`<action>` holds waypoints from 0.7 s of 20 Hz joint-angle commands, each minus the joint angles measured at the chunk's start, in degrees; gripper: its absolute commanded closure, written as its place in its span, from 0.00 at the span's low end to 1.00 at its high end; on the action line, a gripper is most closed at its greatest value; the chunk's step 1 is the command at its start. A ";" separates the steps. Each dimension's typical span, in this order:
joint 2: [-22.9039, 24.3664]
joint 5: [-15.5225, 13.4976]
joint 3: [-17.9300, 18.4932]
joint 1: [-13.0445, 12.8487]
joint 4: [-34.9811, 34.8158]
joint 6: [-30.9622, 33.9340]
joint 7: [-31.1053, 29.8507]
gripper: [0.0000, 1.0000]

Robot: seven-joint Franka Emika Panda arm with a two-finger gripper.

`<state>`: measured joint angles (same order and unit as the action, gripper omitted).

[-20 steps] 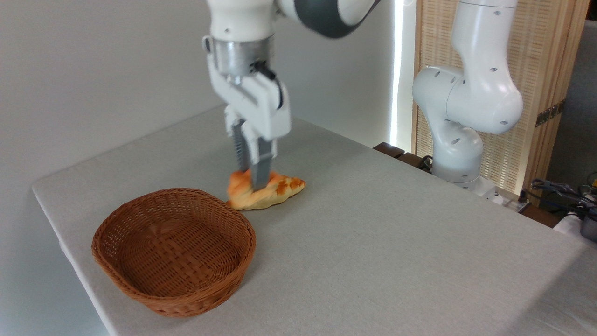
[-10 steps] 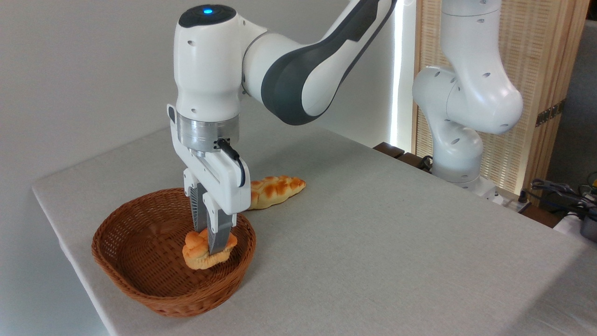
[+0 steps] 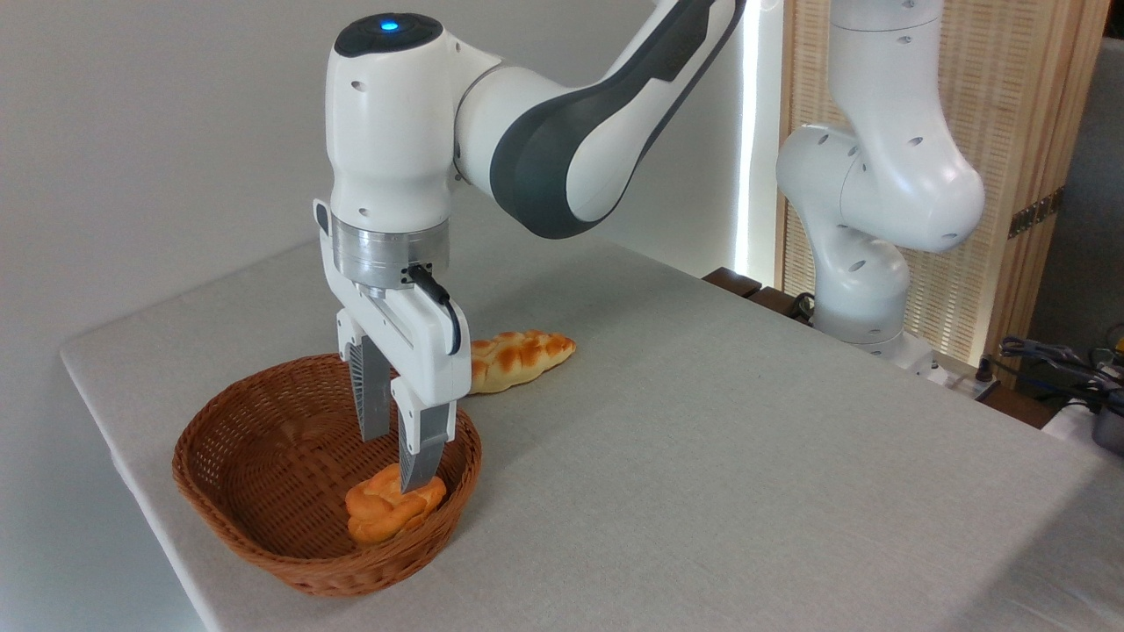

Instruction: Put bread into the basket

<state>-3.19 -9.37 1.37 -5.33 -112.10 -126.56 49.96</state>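
The bread (image 3: 386, 511), a small orange-golden knotted bun, lies on the floor of the basket (image 3: 255, 456), toward its right side. The basket is a round brown wicker bowl near the table's front left corner. My gripper (image 3: 392, 461) hangs straight down over the basket, open, its two grey fingers spread just above the bun. The nearer finger's tip stands close over the bun's top; whether it touches I cannot tell. Nothing is held between the fingers.
A longer pale braided loaf (image 3: 518, 358) with browned patches lies on the table just behind the basket, partly hidden by my gripper's body. The arm's white base (image 3: 865, 290) stands off the table's far right edge. The table's left edge runs close beside the basket.
A second ago I held the bun above the table by the loaf. I carried it down into the basket, then the fingers spread and the bun dropped onto the basket floor.
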 commanded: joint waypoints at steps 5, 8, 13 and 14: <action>6.18 -0.74 0.22 0.32 10.29 21.85 -1.26 0.00; 6.27 -0.47 -1.97 1.99 15.32 27.32 -7.84 0.00; 6.01 4.89 -2.69 2.43 18.23 31.55 -8.04 0.00; 6.01 5.07 -2.69 2.35 18.23 31.64 -8.04 0.00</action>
<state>4.16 -6.24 -0.64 -3.83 -96.18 -97.23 42.51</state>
